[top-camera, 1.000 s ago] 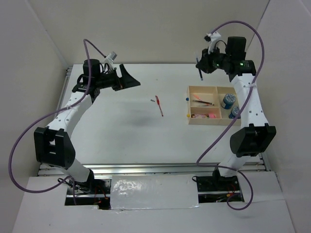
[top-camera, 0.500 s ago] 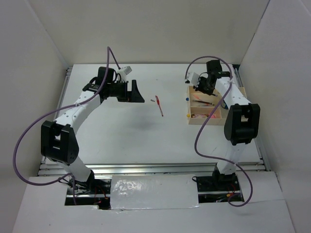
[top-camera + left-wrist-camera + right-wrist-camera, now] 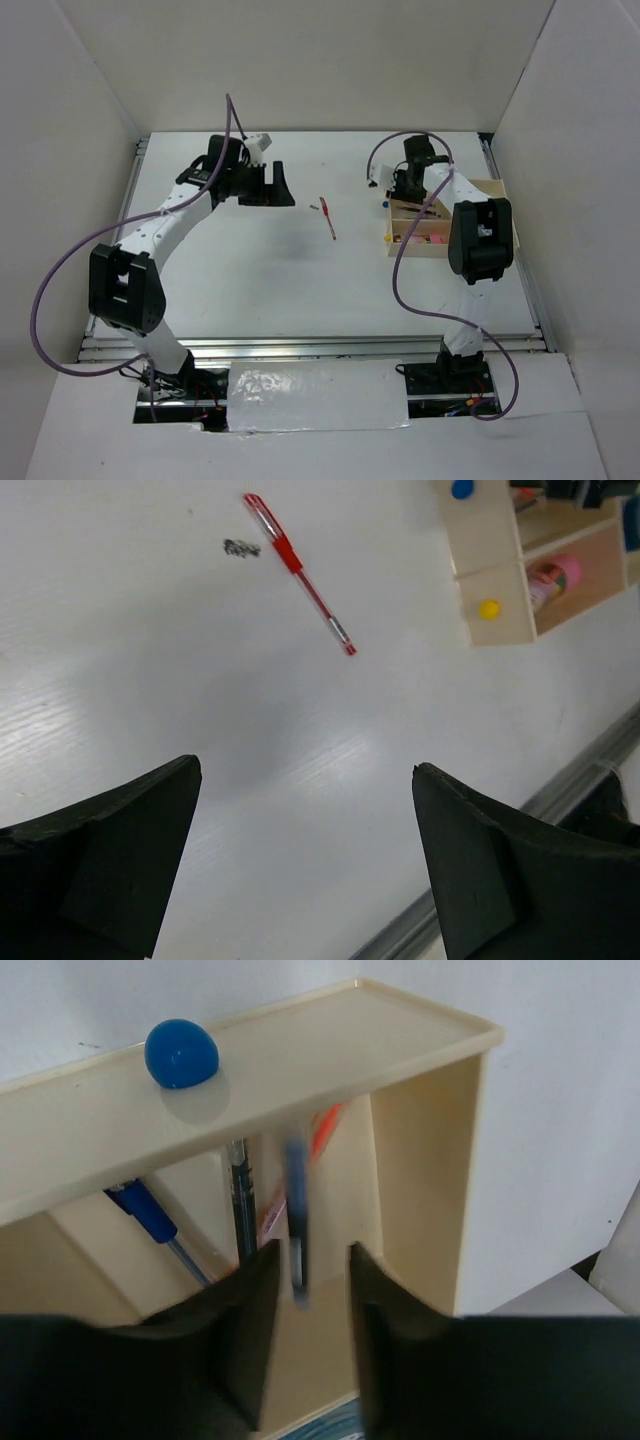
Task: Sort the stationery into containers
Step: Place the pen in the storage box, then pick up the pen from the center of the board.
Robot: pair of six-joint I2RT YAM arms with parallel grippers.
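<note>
The right gripper (image 3: pixel 313 1265) hung with jaws slightly apart, a thin dark blue pen (image 3: pixel 296 1210) loose between them over the light tan wooden tray (image 3: pixel 300 1070). A thin red pen (image 3: pixel 300 575) lay unsorted on the white table (image 3: pixel 200 780); the left gripper (image 3: pixel 305 770) gaped empty.

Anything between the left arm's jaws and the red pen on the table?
Nothing visible. Bare table lies between the open jaws and the red pen. A small dark scrap sits beside the pen's far end, apart from it and off the direct path.

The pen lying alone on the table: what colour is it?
The pen is red; the left wrist view shows it best.
</note>
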